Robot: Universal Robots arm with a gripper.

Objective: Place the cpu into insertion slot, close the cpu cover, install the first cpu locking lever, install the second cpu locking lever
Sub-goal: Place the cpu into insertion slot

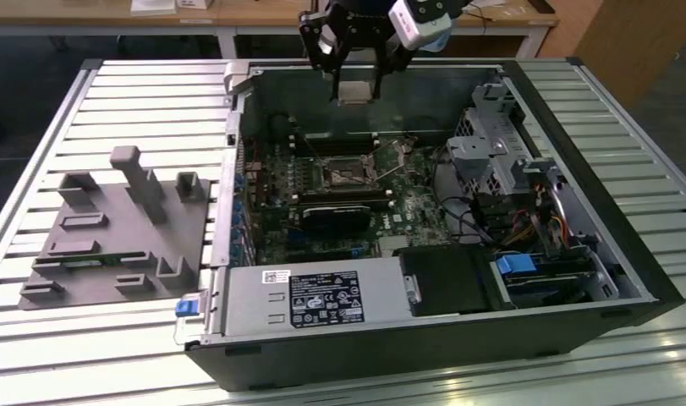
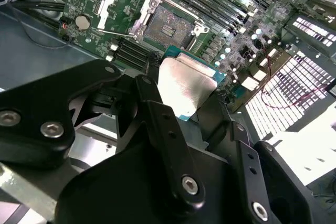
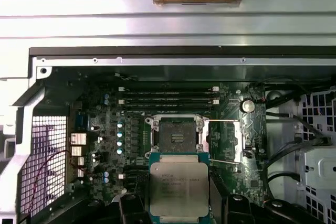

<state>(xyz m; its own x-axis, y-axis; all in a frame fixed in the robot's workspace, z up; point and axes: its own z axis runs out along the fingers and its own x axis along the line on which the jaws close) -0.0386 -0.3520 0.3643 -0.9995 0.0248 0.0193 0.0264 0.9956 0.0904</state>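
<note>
The gripper [image 1: 355, 83] is closed on the cpu [image 1: 355, 91], with its black fingers [image 2: 153, 95] pressed against opposite edges of the chip. The chip's silvery top shows in both wrist views. The cpu hangs well above the insertion slot [image 3: 177, 133], apart from it and level with the top of the open computer case [image 1: 613, 254] around the slot. The cpu cover [image 3: 223, 139] is swung open beside the slot, leaving the dark socket bare. Long memory slots [image 3: 168, 98] run just beside the slot.
</note>
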